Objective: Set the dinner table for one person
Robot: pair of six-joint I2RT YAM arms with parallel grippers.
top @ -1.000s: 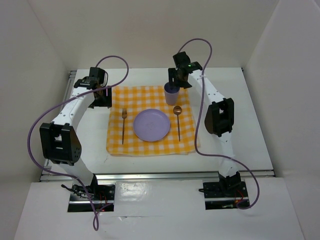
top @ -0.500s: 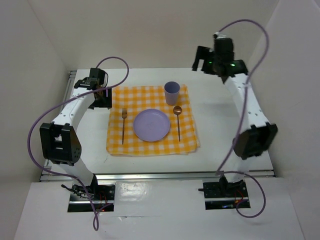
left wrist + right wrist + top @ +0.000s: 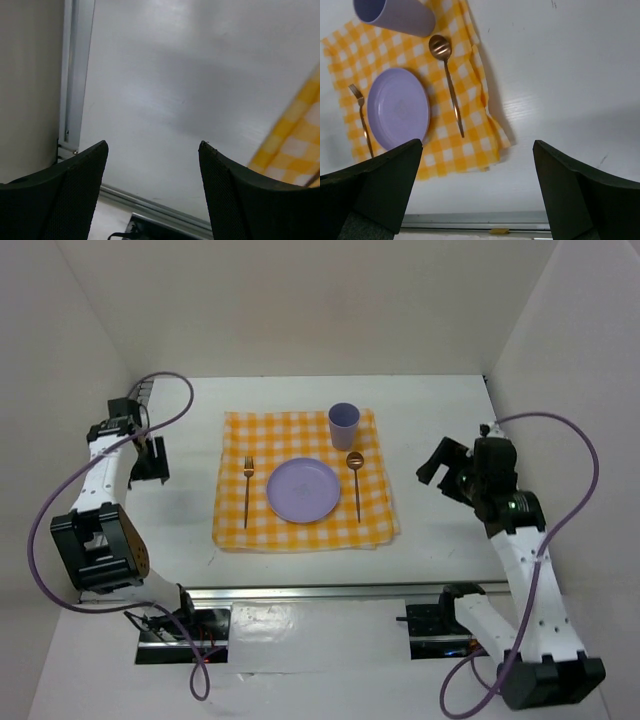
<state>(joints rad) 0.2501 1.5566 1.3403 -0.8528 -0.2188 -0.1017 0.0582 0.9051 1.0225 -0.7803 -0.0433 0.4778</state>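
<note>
- table (image 3: 440, 415) lies flat under both my arms, long axis left-right in top view
- cloth (image 3: 300, 530) mid-table: plate (image 3: 303, 489) centre, fork (image 3: 247, 490) left, spoon (image 3: 356, 485) right, cup (image 3: 343, 425) behind spoon
- left gripper (image 3: 152, 145), right gripper (image 3: 477, 142): fingers apart, holding nothing

Bright, even light — soft shadows on the dinner table (image 3: 440, 440); wrist views slightly soft.

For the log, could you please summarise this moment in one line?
left tool open | right tool open | plate, fork, spoon, cup on cloth
</note>
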